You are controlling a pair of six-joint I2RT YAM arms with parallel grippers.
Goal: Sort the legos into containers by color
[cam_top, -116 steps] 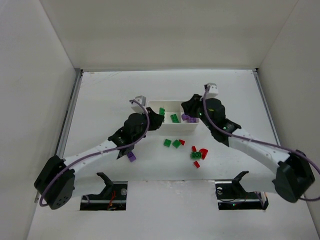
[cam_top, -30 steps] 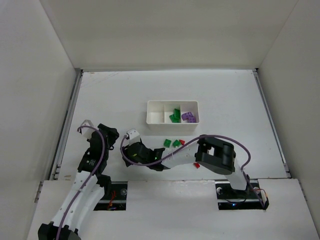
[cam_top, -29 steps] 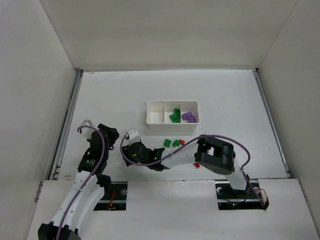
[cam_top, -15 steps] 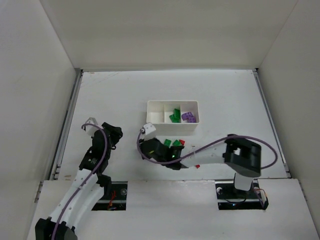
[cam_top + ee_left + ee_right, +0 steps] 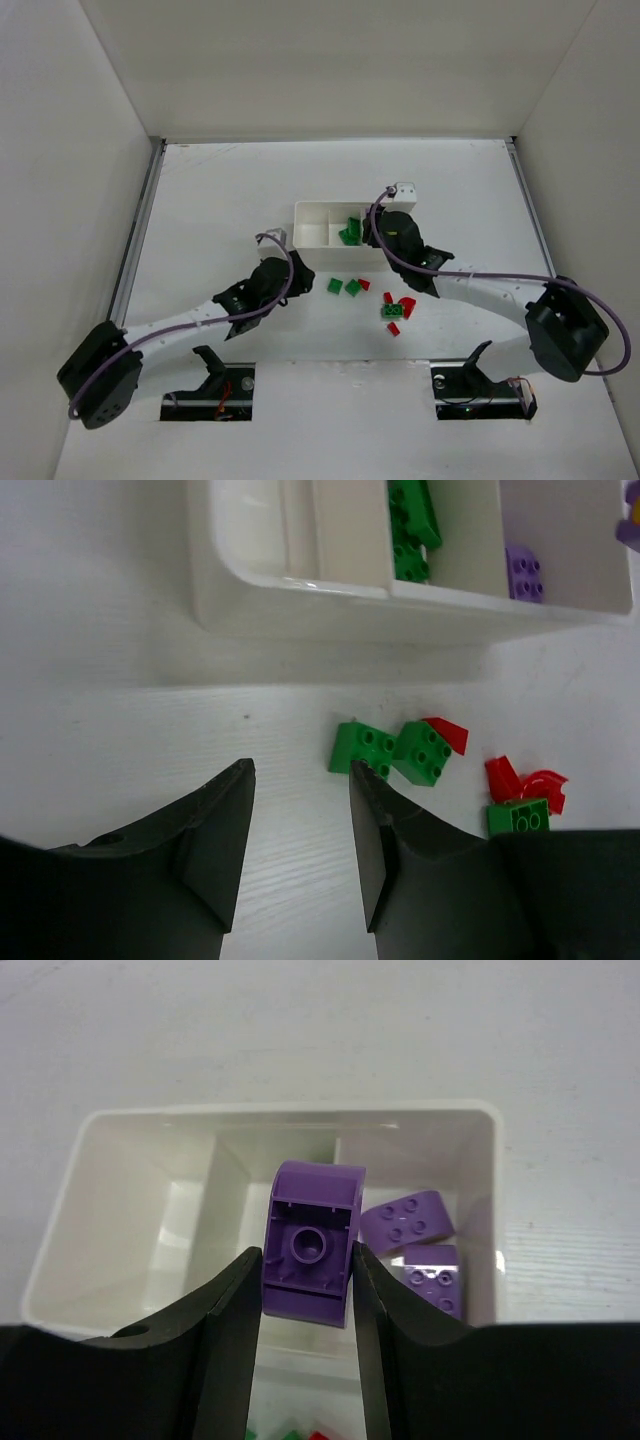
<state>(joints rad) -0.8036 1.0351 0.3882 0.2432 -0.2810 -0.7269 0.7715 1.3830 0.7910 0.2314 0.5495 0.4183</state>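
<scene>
The white three-compartment tray [image 5: 318, 250] stands mid-table. My right gripper [image 5: 378, 232] hovers over its right end, shut on a purple brick [image 5: 308, 1245] held between the jaws above the tray [image 5: 120, 1260]. Two purple bricks [image 5: 405, 1222] lie in the right compartment. Green bricks [image 5: 350, 232] lie in the middle one, and the left one holds nothing. My left gripper [image 5: 292, 272] is open and empty, low over the table just in front of the tray's left part [image 5: 300, 600]. Loose green bricks [image 5: 362, 748] and red bricks [image 5: 505, 777] lie to its right.
The loose bricks form a cluster in front of the tray: two green [image 5: 335, 286], a small red [image 5: 364, 284], then red and green pieces [image 5: 392, 311] further right. White walls enclose the table on three sides.
My right gripper swung from the near-left table, where the purple brick lay, to above the tray's right end, carrying the brick. My left arm extended from its drawn-back pose toward the tray's front.
</scene>
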